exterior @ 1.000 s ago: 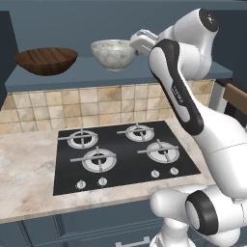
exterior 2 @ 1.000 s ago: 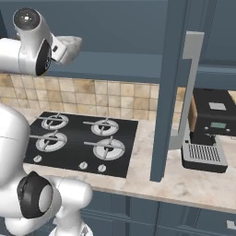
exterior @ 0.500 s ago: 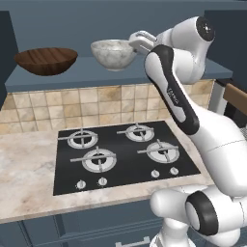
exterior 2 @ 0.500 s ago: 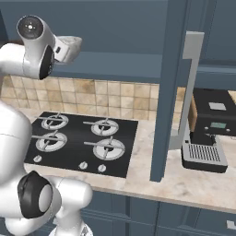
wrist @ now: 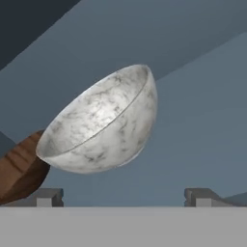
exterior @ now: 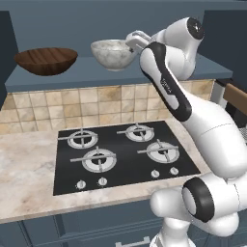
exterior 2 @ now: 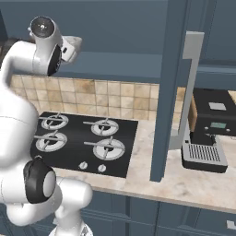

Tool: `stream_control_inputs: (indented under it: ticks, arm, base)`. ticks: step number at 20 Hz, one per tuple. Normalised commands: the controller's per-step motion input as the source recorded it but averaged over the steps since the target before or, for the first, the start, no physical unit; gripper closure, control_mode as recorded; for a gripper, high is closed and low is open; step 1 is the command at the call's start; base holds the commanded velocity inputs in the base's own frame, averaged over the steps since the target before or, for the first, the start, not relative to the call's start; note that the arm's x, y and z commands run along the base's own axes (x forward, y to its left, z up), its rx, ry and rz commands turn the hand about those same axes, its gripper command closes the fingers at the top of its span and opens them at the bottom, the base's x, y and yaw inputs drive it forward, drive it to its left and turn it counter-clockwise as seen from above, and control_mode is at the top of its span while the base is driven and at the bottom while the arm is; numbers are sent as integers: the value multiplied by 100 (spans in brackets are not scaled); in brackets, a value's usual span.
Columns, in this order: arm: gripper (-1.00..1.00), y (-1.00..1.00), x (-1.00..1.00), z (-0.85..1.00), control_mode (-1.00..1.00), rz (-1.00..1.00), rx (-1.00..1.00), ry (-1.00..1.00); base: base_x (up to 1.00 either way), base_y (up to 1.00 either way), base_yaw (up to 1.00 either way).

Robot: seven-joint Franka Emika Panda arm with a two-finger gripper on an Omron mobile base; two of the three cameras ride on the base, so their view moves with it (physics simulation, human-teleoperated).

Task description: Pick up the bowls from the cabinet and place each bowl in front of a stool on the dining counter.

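Two bowls stand on the shelf of the dark blue-grey cabinet (exterior: 72,75). The grey-white marbled bowl (exterior: 113,53) is on the right and the dark wooden bowl (exterior: 46,60) on the left. My gripper (exterior: 133,41) is open, up at shelf height just right of the marbled bowl's rim, holding nothing. In the hand view the marbled bowl (wrist: 103,125) sits close ahead and left of centre, the wooden bowl (wrist: 19,169) shows at the left edge, and the gripper (wrist: 123,197) has its fingertips (wrist: 46,197) spread wide. The stool and the dining counter are out of view.
Under the shelf lie a black gas hob (exterior: 120,154) in a beige counter (exterior: 29,178) and a tiled backsplash (exterior: 96,103). To the right rises a tall blue-grey panel (exterior 2: 168,92), with a coffee machine (exterior 2: 207,133) beyond it.
The arm's elbow has swung left and the open gripper has edged closer to the marbled bowl. Both bowls have stayed in place.
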Motion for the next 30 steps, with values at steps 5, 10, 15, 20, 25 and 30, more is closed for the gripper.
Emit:
stream_control_inputs:
  ticks: [5, 10, 15, 20, 25, 30]
  arm:
    - [-100, 0, 47, 0, -100, 0, 4, 18]
    - [-100, 0, 43, 6, -100, 0, 1, 9]
    - [-100, 0, 24, 2, -100, -1, 0, 0]
    - [-100, 0, 24, 0, -100, -1, 0, 0]
    - [-100, 9, 34, 0, -100, -1, 0, 0]
    - [-100, 16, 34, 0, -100, -2, 0, 0]
  base:
    - [0, 0, 0]
    - [0, 0, 0]
    - [0, 0, 0]
    - [0, 0, 0]
    - [0, 0, 0]
    - [0, 0, 0]
